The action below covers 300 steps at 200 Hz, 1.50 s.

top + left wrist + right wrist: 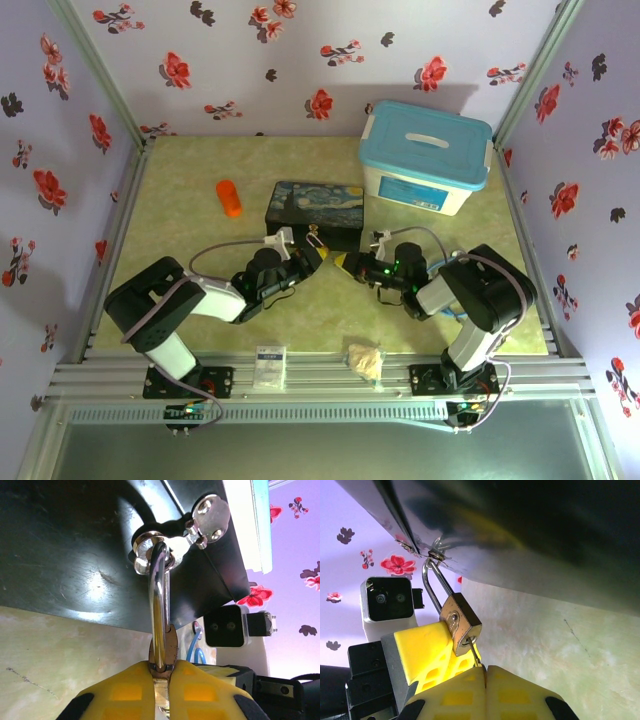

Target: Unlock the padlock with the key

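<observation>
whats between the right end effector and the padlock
The key. In the right wrist view its thin shaft runs from the shut right end effector up to the keyhole of the padlock, so no bare gap is left.

On the worktop (180, 200) a flat box (315, 212) is placed centrally, with a lidded storage tub (427, 155) behind it to the right and a small cylinder (229, 197) to its left. The padlock (461, 623) is hung from the latch (146, 555) on the box's near side and gripped in the left pincer (162, 680). The key (476, 655) is seated in its keyhole and pinched by the right pincer (485, 672).
</observation>
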Motion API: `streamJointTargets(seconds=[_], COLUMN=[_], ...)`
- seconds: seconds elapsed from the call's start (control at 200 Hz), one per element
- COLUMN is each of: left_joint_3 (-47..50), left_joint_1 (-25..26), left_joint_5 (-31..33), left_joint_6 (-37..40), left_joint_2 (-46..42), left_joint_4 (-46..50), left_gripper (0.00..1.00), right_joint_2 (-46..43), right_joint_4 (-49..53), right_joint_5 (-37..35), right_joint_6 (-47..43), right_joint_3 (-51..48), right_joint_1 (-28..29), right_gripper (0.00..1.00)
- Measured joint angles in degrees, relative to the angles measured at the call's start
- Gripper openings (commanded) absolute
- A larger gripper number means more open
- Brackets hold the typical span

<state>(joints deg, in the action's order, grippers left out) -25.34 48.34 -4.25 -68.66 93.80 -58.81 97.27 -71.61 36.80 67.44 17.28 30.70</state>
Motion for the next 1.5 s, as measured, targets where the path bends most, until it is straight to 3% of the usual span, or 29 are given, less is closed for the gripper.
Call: streamJointTargets(seconds=[0.225, 0.585, 0.895, 1.055, 1.5], left_joint_3=[0.0, 0.0, 0.0, 0.0, -0.1], left_joint_1=[0.0, 0.0, 0.1, 0.1, 0.1], left_joint_5=[0.6, 0.5, 0.1, 0.2, 1.0], left_joint_6=[0.0, -0.3, -1.1, -1.5, -2.0], left_joint_2=[0.1, 0.3, 0.8, 0.8, 1.3], left_joint_4=[-0.1, -0.2, -0.5, -0.4, -2.7], left_gripper=[0.00, 0.00, 0.00, 0.00, 0.00], right_joint_2=[2.2, 2.4, -8.3, -9.5, -5.1], right_joint_4=[-2.9, -3.2, 16.9, 22.3, 13.8], right_joint_5=[-2.5, -2.2, -6.6, -6.8, -1.9], right_joint_6=[1.4, 1.0, -9.5, -12.0, -3.6], right_joint_3=[-0.3, -0.1, 2.3, 4.0, 4.1], right_joint_1=[2.4, 0.9, 2.5, 2.6, -0.7], right_gripper=[0.00, 0.00, 0.00, 0.00, 0.00])
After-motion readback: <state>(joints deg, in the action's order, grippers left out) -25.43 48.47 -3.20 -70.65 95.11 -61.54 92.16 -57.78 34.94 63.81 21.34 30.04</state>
